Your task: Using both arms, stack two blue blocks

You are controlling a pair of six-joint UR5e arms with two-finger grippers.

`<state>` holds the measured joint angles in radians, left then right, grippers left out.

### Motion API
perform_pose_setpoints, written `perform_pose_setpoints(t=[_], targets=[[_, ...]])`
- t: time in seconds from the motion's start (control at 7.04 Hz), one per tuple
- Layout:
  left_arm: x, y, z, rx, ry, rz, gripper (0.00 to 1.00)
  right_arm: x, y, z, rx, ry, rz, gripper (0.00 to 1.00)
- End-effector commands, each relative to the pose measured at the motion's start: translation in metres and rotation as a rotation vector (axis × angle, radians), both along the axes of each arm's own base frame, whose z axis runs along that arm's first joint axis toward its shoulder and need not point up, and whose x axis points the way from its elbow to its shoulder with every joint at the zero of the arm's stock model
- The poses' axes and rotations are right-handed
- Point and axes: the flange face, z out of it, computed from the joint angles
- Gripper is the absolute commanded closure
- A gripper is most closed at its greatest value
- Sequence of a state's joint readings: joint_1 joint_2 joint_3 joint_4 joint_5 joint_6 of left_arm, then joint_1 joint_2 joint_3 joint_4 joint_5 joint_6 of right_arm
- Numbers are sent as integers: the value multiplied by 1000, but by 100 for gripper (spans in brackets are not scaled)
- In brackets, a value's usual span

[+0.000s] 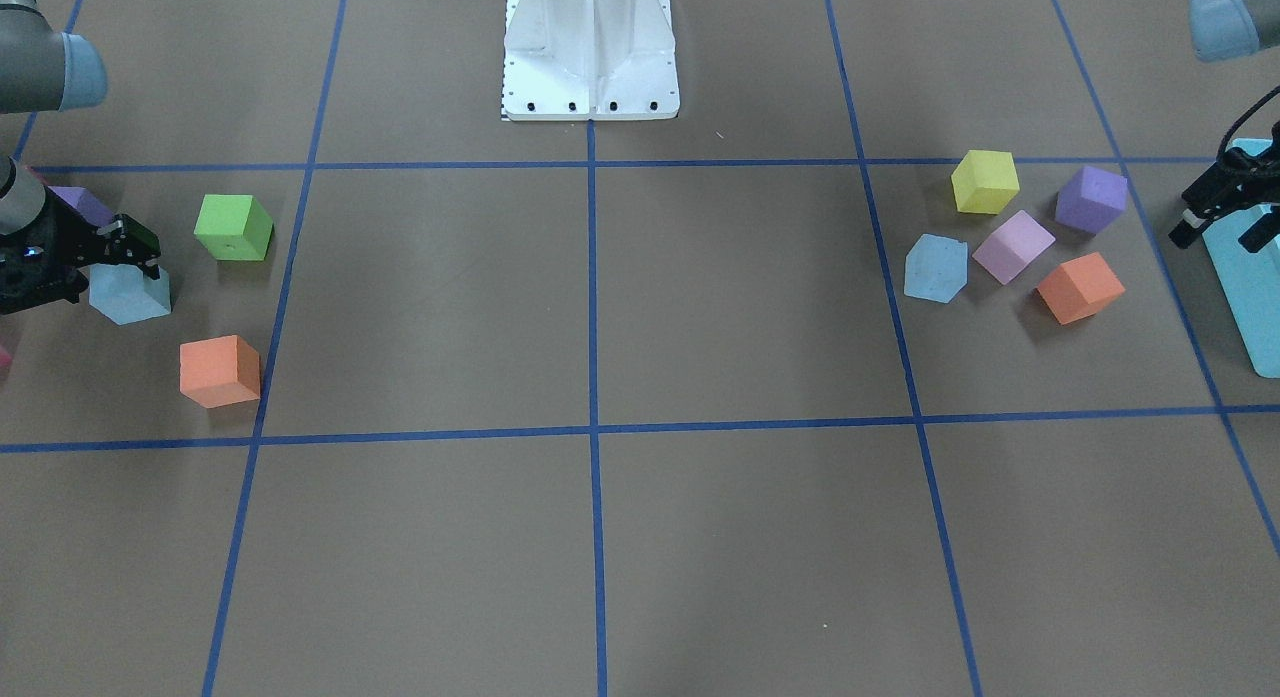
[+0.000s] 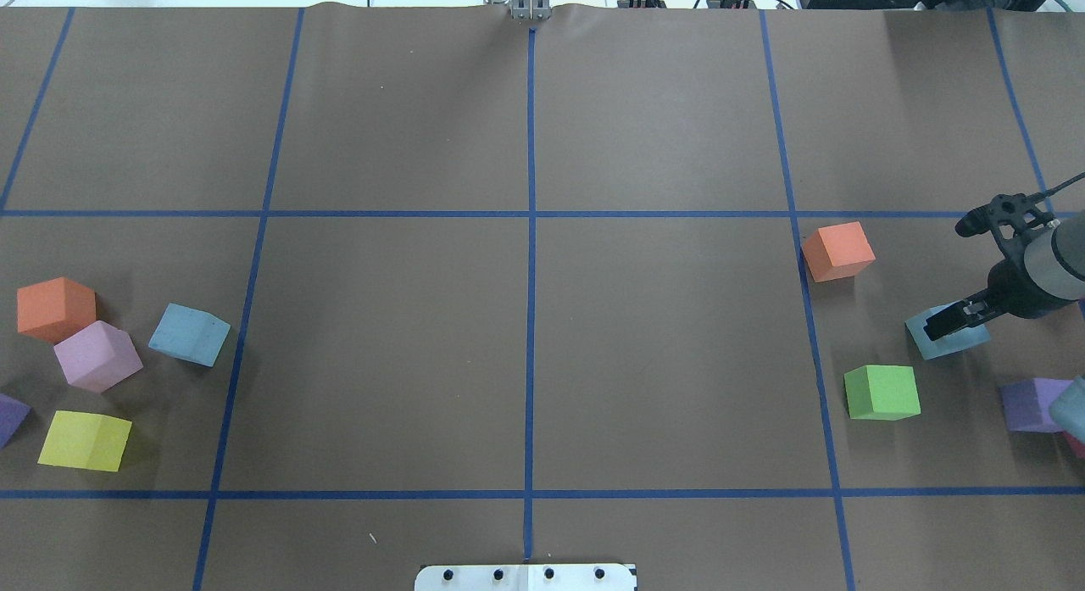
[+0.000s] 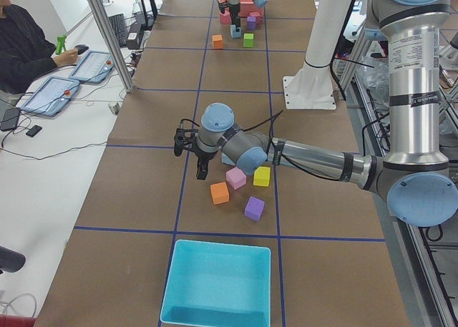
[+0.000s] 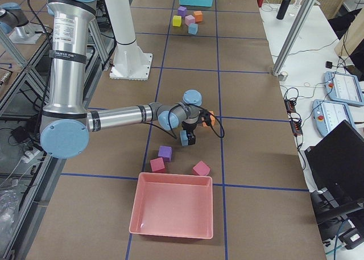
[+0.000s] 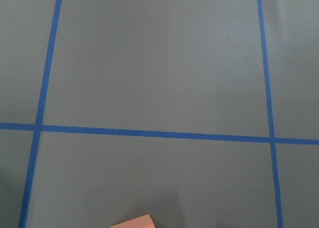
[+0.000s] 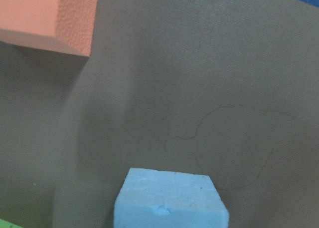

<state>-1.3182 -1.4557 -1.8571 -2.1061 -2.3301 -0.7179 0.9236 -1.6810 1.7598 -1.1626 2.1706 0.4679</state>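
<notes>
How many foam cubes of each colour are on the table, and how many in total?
Blue cubes: 2
Orange cubes: 2
Purple cubes: 2
Deep pink cubes: 2
Pale pink cube: 1
Yellow cube: 1
Green cube: 1
Total: 11 cubes

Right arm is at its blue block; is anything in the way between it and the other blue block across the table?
Nothing visible does. Only bare table lies between the right-side blue block and the left-side blue block. The green cube and the orange cube flank the start of that line, off it.
</notes>
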Motion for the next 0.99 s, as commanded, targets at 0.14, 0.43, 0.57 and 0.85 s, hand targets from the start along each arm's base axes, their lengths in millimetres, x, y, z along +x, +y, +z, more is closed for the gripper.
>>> perform_pose_setpoints(t=[0.14,0.43,0.57,0.85], targets=[[0,0,0,-1,1,-2,2,-3,-3,14,6,-12,30,3],[0,0,0,-1,1,0,2,-8,-1,17,5,-11,21,28],[0,0,0,-1,1,0,2,-12,1,15,-5,-15,23,29],[0,0,0,-1,1,0,2,-16,3,11,-8,-20,23,33]])
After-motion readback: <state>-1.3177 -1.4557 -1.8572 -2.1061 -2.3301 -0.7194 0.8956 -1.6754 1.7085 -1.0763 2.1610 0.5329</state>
